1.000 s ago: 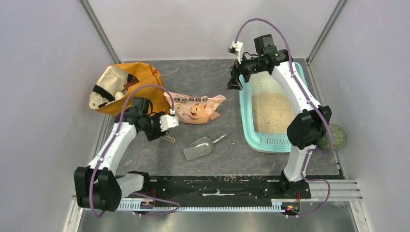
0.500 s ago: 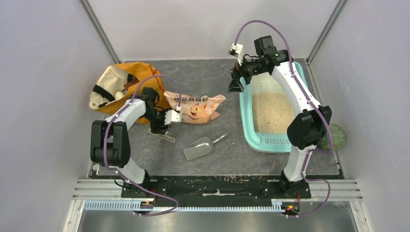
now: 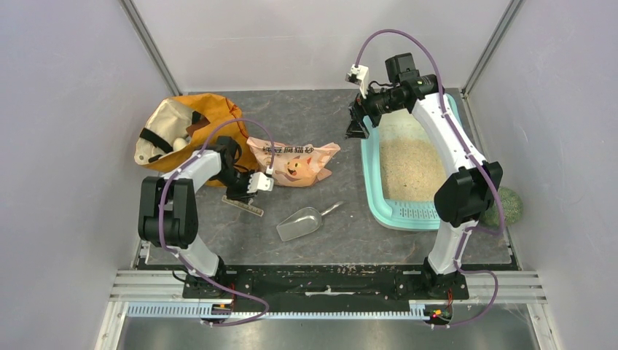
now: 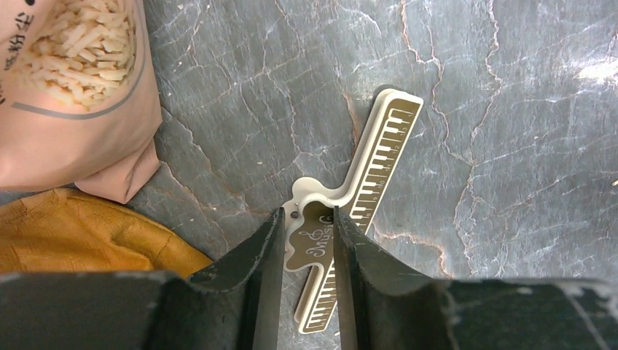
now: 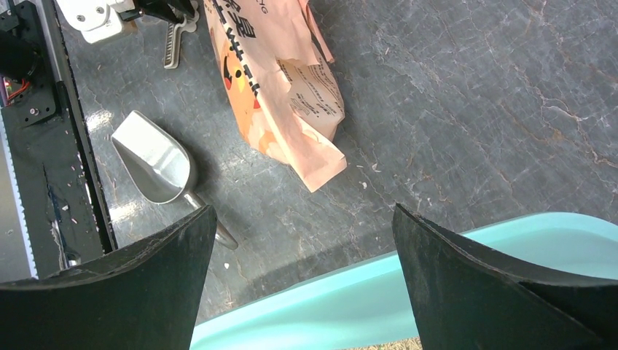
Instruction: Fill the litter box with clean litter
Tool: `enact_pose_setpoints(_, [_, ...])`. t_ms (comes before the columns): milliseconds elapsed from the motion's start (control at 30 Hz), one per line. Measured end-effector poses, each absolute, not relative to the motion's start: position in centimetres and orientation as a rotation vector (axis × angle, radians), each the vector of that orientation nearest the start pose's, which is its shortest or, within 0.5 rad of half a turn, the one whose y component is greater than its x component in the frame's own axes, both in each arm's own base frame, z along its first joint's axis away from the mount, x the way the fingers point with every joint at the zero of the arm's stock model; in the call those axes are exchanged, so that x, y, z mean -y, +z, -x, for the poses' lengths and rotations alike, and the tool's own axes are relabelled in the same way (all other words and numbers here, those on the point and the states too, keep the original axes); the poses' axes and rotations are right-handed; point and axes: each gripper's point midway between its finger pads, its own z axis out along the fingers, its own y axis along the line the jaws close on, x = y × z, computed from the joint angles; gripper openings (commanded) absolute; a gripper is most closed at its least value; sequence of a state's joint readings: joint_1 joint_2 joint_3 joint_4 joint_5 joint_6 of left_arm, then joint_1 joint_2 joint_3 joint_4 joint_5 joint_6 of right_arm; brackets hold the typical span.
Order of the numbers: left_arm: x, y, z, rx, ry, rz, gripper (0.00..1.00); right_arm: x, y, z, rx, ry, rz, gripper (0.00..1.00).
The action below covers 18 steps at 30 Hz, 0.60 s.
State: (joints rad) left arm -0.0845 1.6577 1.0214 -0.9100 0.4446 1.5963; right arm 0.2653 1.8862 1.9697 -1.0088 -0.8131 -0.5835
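**Two robot arms at a dark stone-look worktop, with a litter pouch and a teal litter box**

Seen from above, an orange fabric bag slumps at the far left of the worktop. Just beside it the left gripper points down at a cream bag clip printed with piano keys, which lies flat. Its fingers are drawn close together on either side of the clip's tab. Whether they pinch it or only straddle it cannot be told.

Next comes a peach-pink pouch with a cartoon cat, lying on its side. A silver scoop rests nearer the arms, apart from everything.

To the right, the right gripper hangs released, jaws spread wide and holding nothing, over the worktop just beside the far left corner of the litter box. The box is a long teal tray with a perforated lip at its near end. The clean litter inside is a pale beige, sandy layer across its floor. A green knobbly ball sits beyond the box.

Risks, as a judgement:
- The flat clip offers little to hold and could slip or skid from a narrow pinch.
- The limp pouch may sag if lifted, spilling granules onto the worktop short of the box.
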Motion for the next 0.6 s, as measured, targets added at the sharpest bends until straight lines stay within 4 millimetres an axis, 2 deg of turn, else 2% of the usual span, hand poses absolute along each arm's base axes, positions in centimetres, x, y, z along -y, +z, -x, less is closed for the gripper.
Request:
enact_pose_setpoints(33, [6.2,2.9,-27.8,2.275,0.533,2.556,0.51,-22.3,25.5,-39.6,-1.926,0.841,1.226,0.97])
enact_pose_setpoints(100, [6.1,2.8,-27.8,2.267,0.531,2.561,0.56,-22.3,25.5,-39.6,-1.928,0.843,1.223,0.97])
enact_pose_setpoints(267, [5.6,2.2,-27.0,2.239,0.529,2.533,0.53,-22.3,25.5,-39.5,-1.932,0.846,1.22,0.97])
enact_pose_setpoints(367, [5.5,1.9,-27.0,2.223,0.547,2.507,0.43,-22.3,25.5,-39.5,-1.933,0.847,1.22,0.97])
enact_pose_setpoints(600, [5.0,3.5,-26.9,2.215,0.543,2.487,0.02,-22.3,25.5,-39.5,-1.934,0.844,1.22,0.97])
